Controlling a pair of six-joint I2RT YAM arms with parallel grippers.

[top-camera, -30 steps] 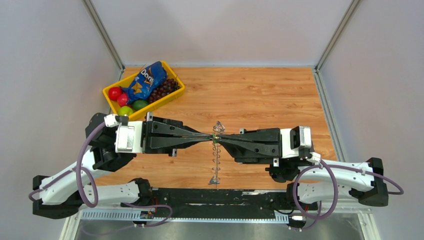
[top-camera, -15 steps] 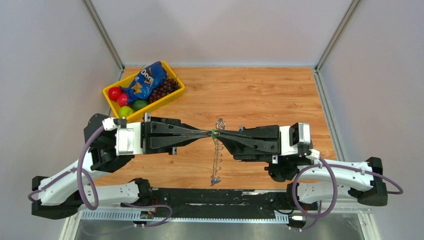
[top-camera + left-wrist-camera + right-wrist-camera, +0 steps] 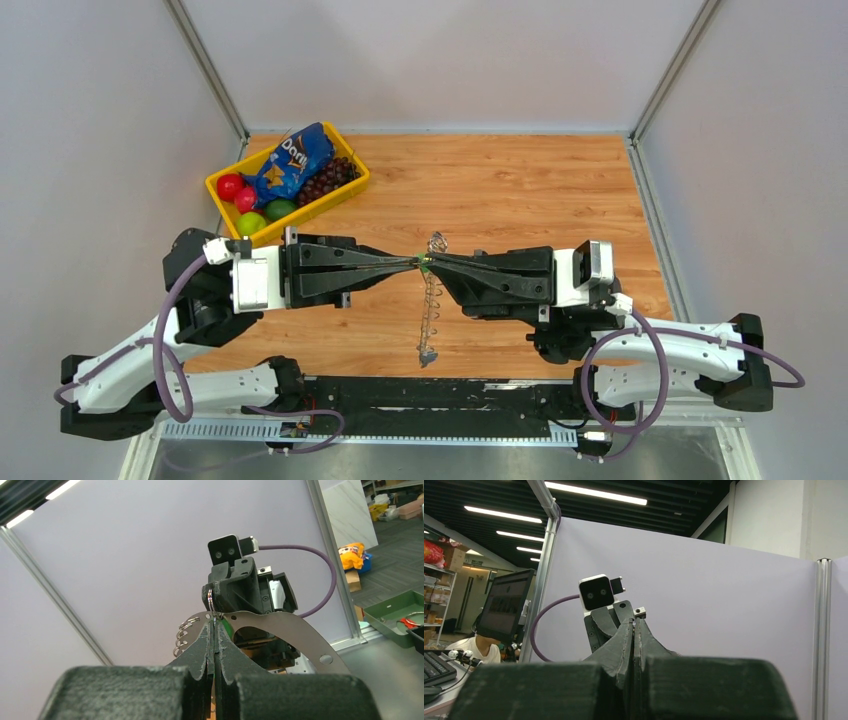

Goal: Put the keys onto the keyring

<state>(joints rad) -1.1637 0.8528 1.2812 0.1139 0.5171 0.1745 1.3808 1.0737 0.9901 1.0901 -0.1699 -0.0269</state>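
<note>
The keys point(image 3: 425, 262), green tag showing, sit above the worktop point(image 3: 520, 190) centre at the top of the keyring point(image 3: 270, 619), which hangs toward the near edge. The left pincer point(image 3: 418, 263) is clamped on the hoop. The right pincer point(image 3: 433, 262) is closed tip-to-tip against it, and its contents cannot be determined. A yellow tray point(image 3: 330, 198) of fruit occupies the far-left corner.

White arm links point(image 3: 120, 375), black joints point(image 3: 200, 305), purple cables point(image 3: 163, 320)
</note>
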